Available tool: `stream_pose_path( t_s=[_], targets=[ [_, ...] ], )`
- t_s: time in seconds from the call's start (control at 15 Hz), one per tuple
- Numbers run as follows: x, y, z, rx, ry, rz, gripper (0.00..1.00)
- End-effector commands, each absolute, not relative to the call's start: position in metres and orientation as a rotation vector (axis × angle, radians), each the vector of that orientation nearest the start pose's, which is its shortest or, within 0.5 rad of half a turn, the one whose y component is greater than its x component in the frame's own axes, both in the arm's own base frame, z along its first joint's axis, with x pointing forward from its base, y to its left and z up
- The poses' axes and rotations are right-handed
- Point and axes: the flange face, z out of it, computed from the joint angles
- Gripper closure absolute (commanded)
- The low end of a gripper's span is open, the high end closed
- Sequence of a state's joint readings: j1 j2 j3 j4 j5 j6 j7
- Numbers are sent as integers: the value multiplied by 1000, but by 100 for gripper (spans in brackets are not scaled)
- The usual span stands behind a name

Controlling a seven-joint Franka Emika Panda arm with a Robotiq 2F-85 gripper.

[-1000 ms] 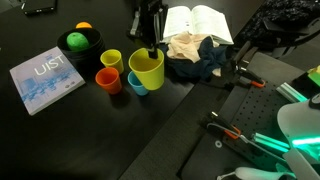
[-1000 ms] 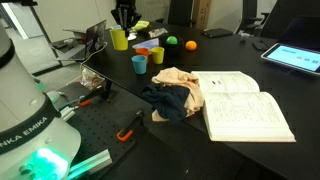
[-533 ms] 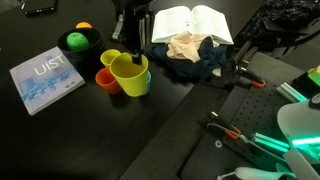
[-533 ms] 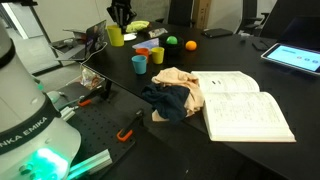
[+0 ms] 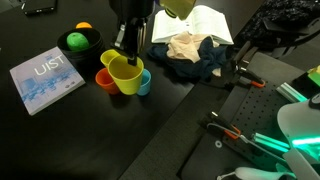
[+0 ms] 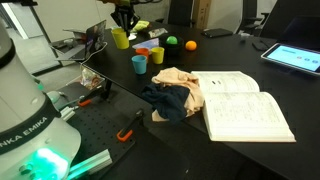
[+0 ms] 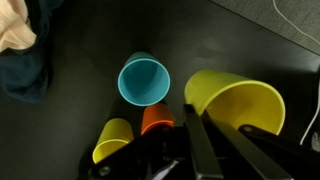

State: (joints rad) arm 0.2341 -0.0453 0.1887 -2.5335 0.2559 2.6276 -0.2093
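My gripper is shut on the rim of a large yellow-green cup and holds it off the black table. In the wrist view the cup hangs right of centre, its wall pinched between my fingers. Just below and beside it stand a blue cup, an orange cup and a small yellow cup. In an exterior view the held cup is at the far end of the table, above the blue cup.
A black bowl with balls and a blue-white book lie to one side. A heap of cloth and an open book lie on the other. The robot's base plate with tools is nearby.
My gripper has carried the yellow-green cup sideways, from next to the cloth to over the group of small cups. The jaws stayed shut on it.
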Motion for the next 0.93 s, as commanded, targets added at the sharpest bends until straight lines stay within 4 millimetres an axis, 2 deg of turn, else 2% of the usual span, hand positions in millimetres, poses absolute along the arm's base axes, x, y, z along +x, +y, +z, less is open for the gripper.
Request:
stream_pose_path(
  t_s=[0.0,0.27,0.6,0.87],
  targets=[
    [433,188,287,-2896,-669,-253,99],
    [449,187,270,-2892,-726,-316,99],
    [469,181,261,-2885,-781,-391,99],
    [486,159,272,-2899,-825,-475,99]
  ],
)
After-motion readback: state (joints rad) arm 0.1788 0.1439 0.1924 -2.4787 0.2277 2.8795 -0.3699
